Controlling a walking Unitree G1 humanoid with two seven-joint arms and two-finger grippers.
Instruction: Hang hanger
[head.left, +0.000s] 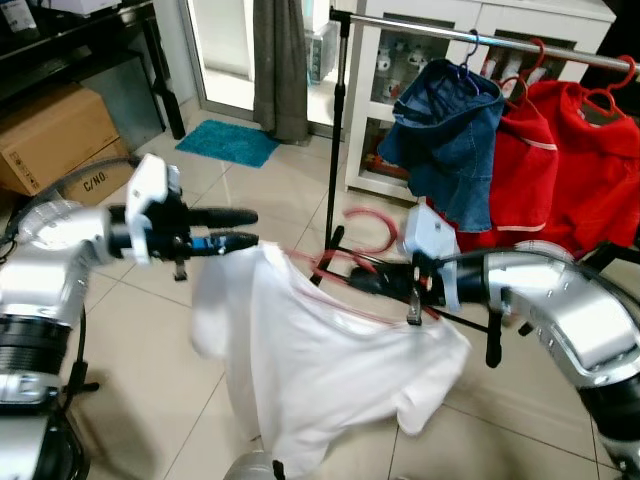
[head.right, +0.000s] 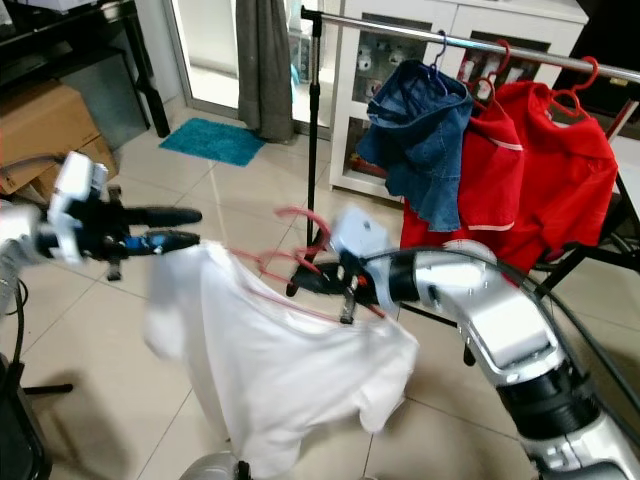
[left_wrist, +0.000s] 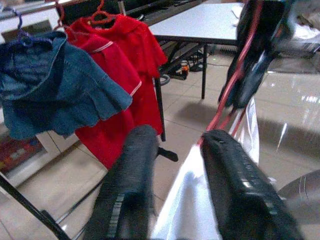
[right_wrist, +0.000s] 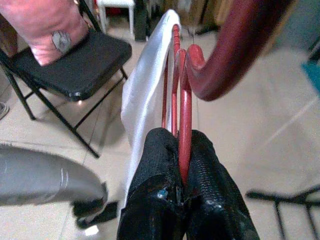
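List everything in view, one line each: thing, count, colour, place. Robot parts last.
Hanger: one, red, carrying the shirt, held before the rack.
Shirt: one, white, draped between the two arms.
Clothes rack: one, black pole with silver bar, ahead.
Denim garment: one, blue, hung on the rack.
Red garments: two, on the rack beside the denim.
Mat: one, teal, on the floor by the curtain.
Cardboard boxes: two, brown, far left.
Folding chair: one, black.
Left tool: open, at the shirt's shoulder.
Right tool: shut on the hanger.
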